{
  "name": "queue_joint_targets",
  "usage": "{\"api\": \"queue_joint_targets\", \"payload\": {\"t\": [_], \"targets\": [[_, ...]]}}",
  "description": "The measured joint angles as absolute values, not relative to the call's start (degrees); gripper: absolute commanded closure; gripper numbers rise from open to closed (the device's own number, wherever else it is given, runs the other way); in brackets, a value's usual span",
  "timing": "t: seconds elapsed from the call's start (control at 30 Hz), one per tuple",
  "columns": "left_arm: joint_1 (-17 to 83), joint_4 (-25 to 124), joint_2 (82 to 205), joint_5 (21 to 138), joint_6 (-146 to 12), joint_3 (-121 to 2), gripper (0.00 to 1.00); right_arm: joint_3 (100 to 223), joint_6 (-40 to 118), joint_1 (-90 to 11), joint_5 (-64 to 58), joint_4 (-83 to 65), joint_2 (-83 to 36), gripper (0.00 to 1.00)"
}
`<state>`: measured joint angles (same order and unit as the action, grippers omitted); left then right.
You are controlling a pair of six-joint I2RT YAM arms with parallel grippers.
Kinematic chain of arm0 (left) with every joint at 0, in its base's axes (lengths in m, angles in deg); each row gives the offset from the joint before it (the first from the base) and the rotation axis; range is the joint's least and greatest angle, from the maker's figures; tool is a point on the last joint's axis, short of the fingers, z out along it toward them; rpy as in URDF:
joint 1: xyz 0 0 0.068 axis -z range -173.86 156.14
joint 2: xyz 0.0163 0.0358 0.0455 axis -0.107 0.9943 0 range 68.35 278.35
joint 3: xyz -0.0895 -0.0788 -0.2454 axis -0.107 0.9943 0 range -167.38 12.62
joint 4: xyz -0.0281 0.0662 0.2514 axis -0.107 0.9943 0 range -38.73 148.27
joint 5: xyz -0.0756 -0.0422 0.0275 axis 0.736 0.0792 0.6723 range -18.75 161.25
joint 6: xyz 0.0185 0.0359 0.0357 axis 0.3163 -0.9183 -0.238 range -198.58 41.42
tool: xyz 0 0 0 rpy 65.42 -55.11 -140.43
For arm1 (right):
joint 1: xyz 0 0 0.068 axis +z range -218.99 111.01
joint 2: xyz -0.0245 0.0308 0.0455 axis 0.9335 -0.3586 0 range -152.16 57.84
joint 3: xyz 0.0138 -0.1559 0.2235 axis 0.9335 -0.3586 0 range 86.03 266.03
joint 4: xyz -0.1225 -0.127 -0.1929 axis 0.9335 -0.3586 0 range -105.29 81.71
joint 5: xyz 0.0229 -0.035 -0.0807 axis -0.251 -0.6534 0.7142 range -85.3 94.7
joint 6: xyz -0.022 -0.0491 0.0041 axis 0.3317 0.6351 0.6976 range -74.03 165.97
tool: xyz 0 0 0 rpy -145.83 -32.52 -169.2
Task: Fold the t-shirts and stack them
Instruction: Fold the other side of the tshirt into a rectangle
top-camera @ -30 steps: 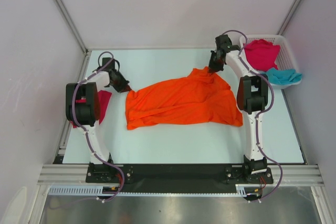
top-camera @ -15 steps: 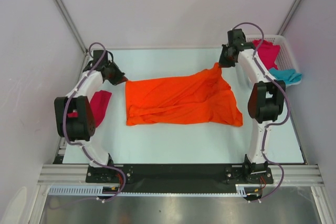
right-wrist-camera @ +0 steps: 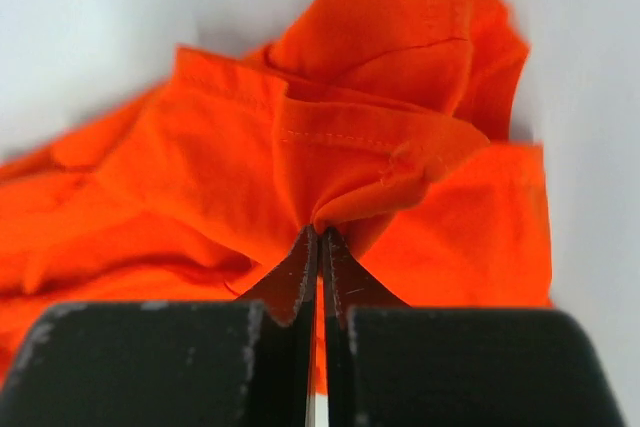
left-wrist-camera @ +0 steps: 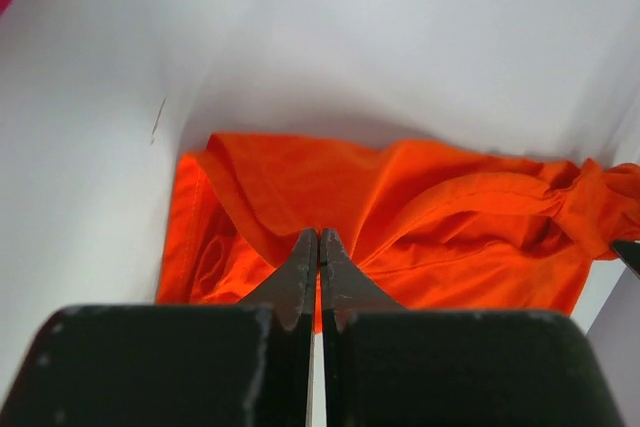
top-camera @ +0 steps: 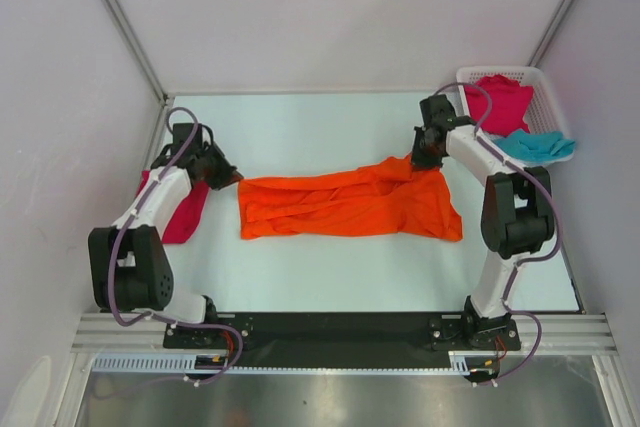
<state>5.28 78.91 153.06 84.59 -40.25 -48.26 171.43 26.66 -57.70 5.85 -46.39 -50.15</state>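
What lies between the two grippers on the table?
The orange t-shirt spans the whole stretch, left gripper shut on one end, right gripper on the other; the top external view shows it.

Pale, flat tabletop [top-camera: 330, 257] noted. Crumpled orange cloth t-shirt [top-camera: 340, 207] is spread across its middle. Magenta-pink cloth shirt [top-camera: 183, 212] is laid left of it; white plastic lattice basket [top-camera: 540, 74] is set beyond its right end.

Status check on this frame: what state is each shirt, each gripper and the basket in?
orange shirt: rumpled, stretched along the table, pinched at both ends
left gripper: shut on orange shirt
right gripper: shut on orange shirt, on a bunched fold
table pink shirt: lying loose, not stacked
basket pink shirt: crumpled
teal shirt: crumpled, at the basket's near edge
basket: upright, holds two shirts
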Motion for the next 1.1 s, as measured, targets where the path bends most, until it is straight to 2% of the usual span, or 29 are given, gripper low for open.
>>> {"api": "queue_joint_targets", "payload": {"t": [0.23,0.6,1.1], "targets": [[7.05,78.82,149.67,84.61,-40.69,-41.57,0.99,163.1,24.84,-56.43,11.64,-45.89,-45.56,1.0],[8.06,79.87,139.33,84.94,-40.6,-36.76,0.99,160.11,20.95,-56.45,20.14,-47.12,-39.76,1.0],[8.12,81.34,135.27,84.98,-40.6,-31.39,0.97,152.15,19.4,-54.79,22.28,-50.46,-32.86,1.0]]}}
